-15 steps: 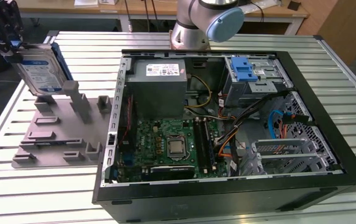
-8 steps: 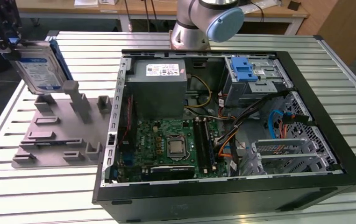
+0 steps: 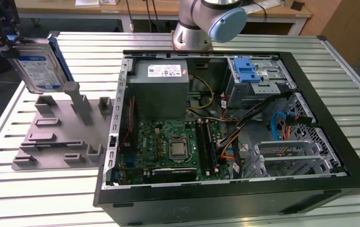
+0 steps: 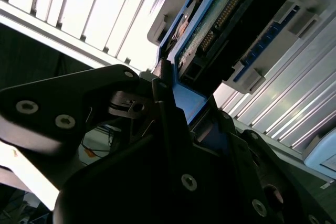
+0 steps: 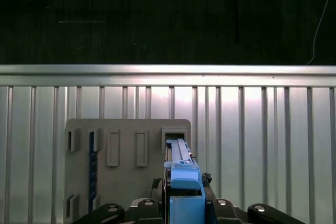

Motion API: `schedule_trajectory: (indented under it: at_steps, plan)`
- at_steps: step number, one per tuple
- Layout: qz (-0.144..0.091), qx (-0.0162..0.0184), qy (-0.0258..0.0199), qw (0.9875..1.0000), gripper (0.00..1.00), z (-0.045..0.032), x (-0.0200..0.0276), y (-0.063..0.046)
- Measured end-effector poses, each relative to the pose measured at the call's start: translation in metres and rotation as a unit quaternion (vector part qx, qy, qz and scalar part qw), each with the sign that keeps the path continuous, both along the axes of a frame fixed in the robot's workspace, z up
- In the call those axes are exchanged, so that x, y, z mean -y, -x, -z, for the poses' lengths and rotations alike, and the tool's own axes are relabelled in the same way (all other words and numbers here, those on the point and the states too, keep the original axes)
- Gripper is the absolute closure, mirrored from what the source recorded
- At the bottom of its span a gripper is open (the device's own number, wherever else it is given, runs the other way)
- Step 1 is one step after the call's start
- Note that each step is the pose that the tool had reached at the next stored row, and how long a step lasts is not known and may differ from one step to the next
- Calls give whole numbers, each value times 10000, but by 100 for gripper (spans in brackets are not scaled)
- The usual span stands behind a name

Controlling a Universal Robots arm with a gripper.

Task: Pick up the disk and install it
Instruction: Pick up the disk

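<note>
Disk (image 3: 38, 66) is in the gripper (image 4: 189, 106), up off the table. Jaws are closed narrow on the blue carrier (image 4: 186, 100) at one short end. In the second wrist view the black fingers (image 4: 163, 90) sit either side of the blue edge, with the drive's connector end just beyond them. Long axis runs straight out from the jaws, so in the exterior view the disk hangs below the gripper (image 3: 6, 40), on edge and slightly tilted, label side toward the camera.

Directly under it is the grey fixture plate (image 5: 126, 166) with its slots and posts. The first wrist view looks along the drive's thin edge (image 5: 181, 163) toward an open slot (image 5: 176, 132) in that plate. In the exterior view the disk's lower corner is close to the tall post (image 3: 79, 101); can't tell if it's touching or just clear. My read: pick is done, install is not.

Farther out, the open PC case (image 3: 230, 196) sits just beside the fixture on the slatted table (image 3: 41, 198), toward the exterior view's right. The grey drive cage with the blue latch (image 3: 252, 71) is in the case's far corner, past the grey power supply box (image 3: 161, 90), well apart from the disk. So the cage lies toward the exterior view's right of the jaws, across the fixture and most of the case width. Arm base (image 3: 196, 26) stands behind the case.
</note>
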State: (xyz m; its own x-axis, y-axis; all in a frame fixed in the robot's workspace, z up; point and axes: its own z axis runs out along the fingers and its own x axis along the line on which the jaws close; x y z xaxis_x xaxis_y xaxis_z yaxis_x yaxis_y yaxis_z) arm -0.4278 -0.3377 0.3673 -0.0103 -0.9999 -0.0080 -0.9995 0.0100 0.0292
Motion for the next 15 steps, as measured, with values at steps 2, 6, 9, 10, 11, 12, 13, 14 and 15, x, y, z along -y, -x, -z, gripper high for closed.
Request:
schedule_trajectory:
  at_steps: [2,6,9,10,11,12,13,14,15]
  plan:
    - [0,0,0,10000,64,-21,0,0]
    - [0,0,0,10000,64,-53,0,0]
    - [0,0,0,10000,64,-71,0,0]
    - [0,0,0,10000,64,-76,0,0]
    - [0,0,0,10000,64,-81,0,0]
    - [0,0,0,10000,64,-86,0,0]
    - [0,0,0,10000,64,-91,0,0]
    - [0,0,0,10000,64,-96,0,0]
    - [0,0,0,10000,64,-101,0,0]
